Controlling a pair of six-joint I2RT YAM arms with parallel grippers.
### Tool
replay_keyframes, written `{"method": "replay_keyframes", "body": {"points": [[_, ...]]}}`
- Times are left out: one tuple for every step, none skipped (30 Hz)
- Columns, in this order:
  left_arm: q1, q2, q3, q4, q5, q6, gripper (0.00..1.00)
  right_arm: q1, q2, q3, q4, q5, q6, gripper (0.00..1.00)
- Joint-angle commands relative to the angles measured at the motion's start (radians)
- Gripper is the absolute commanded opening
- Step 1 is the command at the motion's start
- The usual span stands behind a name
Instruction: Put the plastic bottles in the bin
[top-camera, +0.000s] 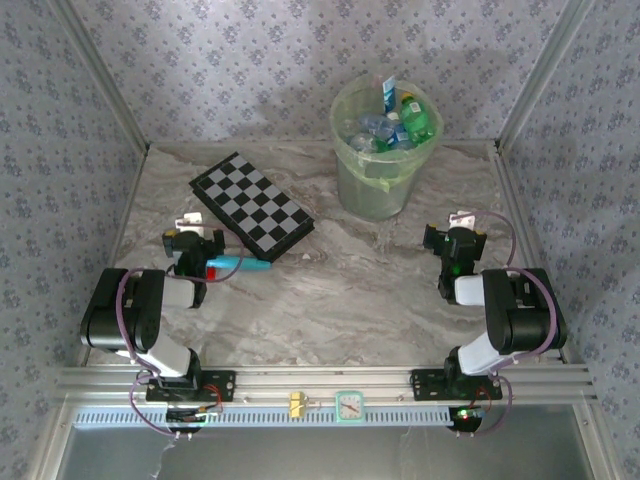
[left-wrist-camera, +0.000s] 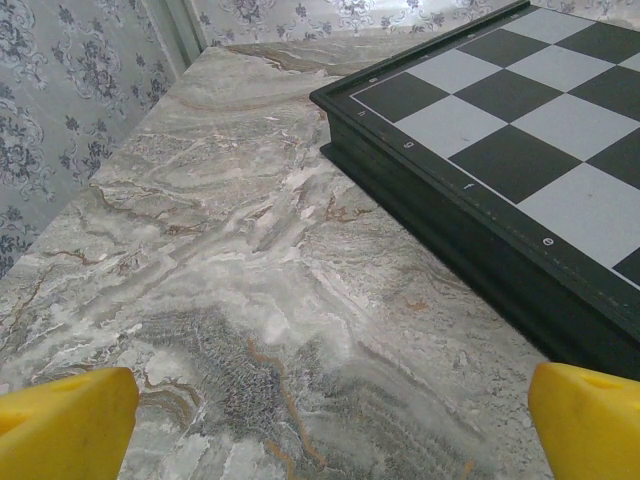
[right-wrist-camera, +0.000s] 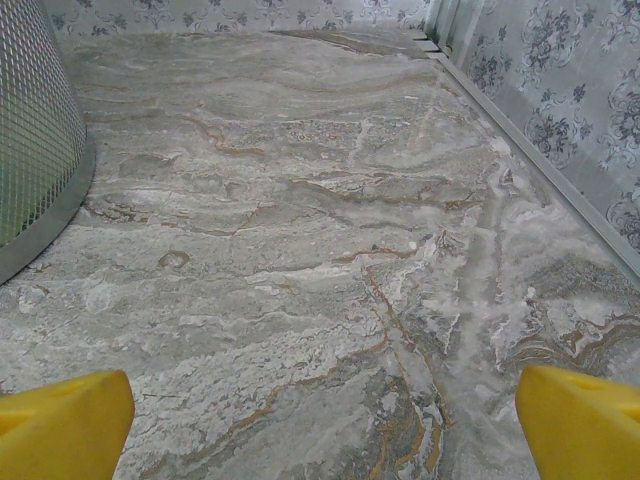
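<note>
Plastic bottles are my job, so I start close in: my left claw and right claw both hang spread wide and empty over the marble table. Beside the left one lies a teal-and-red pen, then the checkered board. Farthest, the bin holds the bottles, heaped inside. I see none loose, so I judge the job done; next calls for a look round, no grasp.

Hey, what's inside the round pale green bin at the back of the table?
The translucent yellow-green bin holds a heap of plastic bottles: clear ones with blue labels and a green one. Whatever lies beneath the top layer is covered.
</note>
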Motion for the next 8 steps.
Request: {"method": "replay_keyframes", "body": {"points": [[0.004,-0.003,0.019,0.001,0.011,-0.015,1.0,-0.003,0.003,-0.004,0.029,-0.002,-0.017,1.0],[0.005,-0.002,0.019,0.0,0.011,-0.016,1.0,-0.003,0.003,-0.003,0.028,-0.002,-0.017,1.0],[0.005,-0.002,0.019,0.0,0.012,-0.016,1.0,-0.004,0.003,-0.002,0.028,-0.002,-0.017,1.0],[0.004,-0.003,0.019,0.0,0.012,-0.016,1.0,-0.003,0.003,-0.002,0.028,-0.002,-0.017,1.0],[0.005,-0.003,0.019,0.001,0.012,-0.015,1.0,-0.003,0.003,-0.003,0.029,-0.002,-0.017,1.0],[0.006,-0.002,0.019,0.0,0.011,-0.016,1.0,-0.003,0.003,-0.003,0.029,-0.002,-0.017,1.0],[0.006,-0.001,0.022,-0.003,0.012,-0.017,1.0,-0.003,0.004,-0.003,0.029,-0.002,-0.017,1.0],[0.009,-0.001,0.025,-0.008,0.017,-0.02,1.0,-0.004,0.003,-0.003,0.029,-0.002,-0.017,1.0]]}}
